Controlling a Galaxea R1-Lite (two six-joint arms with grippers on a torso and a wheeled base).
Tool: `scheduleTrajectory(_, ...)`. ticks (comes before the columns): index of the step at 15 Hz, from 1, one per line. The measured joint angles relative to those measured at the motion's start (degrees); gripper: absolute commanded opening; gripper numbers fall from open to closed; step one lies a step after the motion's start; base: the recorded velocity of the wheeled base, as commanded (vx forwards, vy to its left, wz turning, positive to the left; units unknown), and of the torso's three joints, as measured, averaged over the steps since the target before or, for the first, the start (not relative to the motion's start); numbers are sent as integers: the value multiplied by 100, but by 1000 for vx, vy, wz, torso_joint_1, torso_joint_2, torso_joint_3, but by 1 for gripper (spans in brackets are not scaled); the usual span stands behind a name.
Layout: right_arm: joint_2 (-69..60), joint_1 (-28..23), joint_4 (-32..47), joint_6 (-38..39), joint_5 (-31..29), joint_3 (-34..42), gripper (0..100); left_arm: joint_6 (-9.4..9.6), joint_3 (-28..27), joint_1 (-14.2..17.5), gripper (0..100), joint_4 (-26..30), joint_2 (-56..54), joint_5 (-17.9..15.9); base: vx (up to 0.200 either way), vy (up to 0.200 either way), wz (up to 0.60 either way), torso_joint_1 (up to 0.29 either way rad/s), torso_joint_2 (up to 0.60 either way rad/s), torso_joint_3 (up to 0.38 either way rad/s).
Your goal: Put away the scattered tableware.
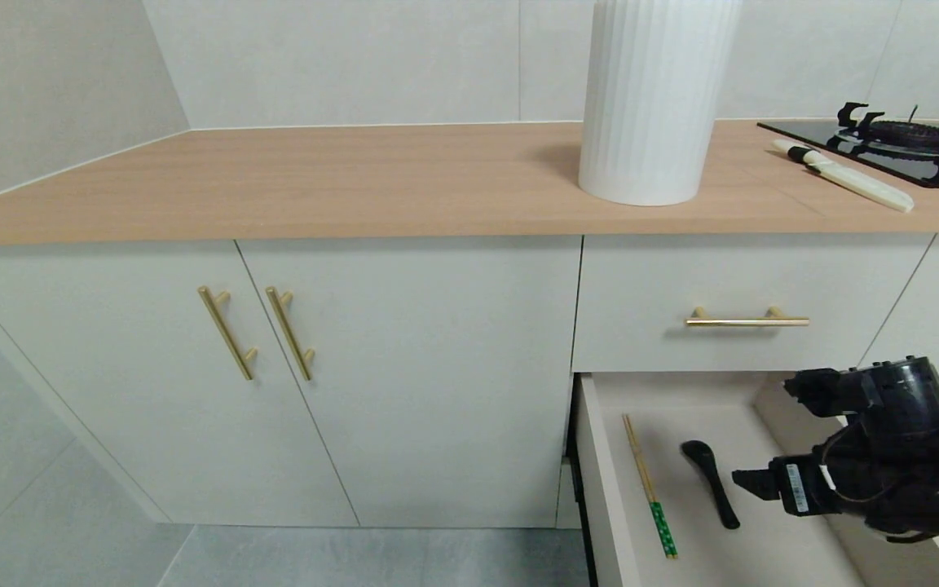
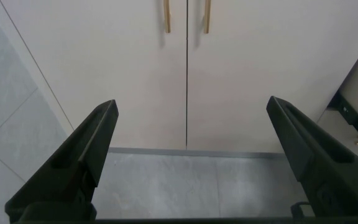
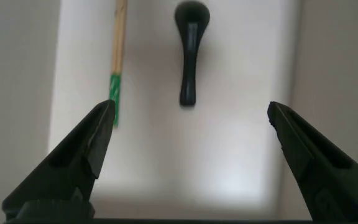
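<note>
The lower drawer [image 1: 600, 473] stands pulled out at the bottom right. On its floor lie a pair of wooden chopsticks [image 1: 649, 493] with green ends and a black spoon [image 1: 711, 481], side by side. My right gripper [image 1: 767, 430] hovers open just above the drawer, right of the spoon, holding nothing. From its wrist, the chopsticks [image 3: 117, 56] and spoon [image 3: 190, 50] lie beyond the right gripper [image 3: 190, 115]. A white-bladed knife [image 1: 844, 175] rests on the wooden counter [image 1: 355, 179] beside the stove. My left gripper [image 2: 191, 106] is open and empty, low before the cabinet doors.
A tall white ribbed vase [image 1: 653, 98] stands on the counter left of the knife. A black gas stove [image 1: 901, 143] sits at the far right. A shut drawer with a gold handle [image 1: 747, 321] is above the open one. Double cabinet doors [image 1: 290, 332] are shut.
</note>
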Motion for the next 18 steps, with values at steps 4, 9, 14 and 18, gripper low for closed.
scheduleTrajectory(4,-1050,144,998,226,40,85,100,7,0,0,100,0,0,0,0,0,0,0,0,0)
scheduleTrajectory(9,-1734,286,1620,200,49,62,100,2,-2,1,100,2,0,-2,-40,0,0,0,0,0)
scheduleTrajectory(14,-2280,675,2859,129,189,-194,100,0,0,0,100,0,0,0,-200,0,0,-1,1,4)
scheduleTrajectory(18,-2365,772,3354,85,207,-257,100,-21,-2,0,100,5,0,0,-100,0,0,2,-1,1)
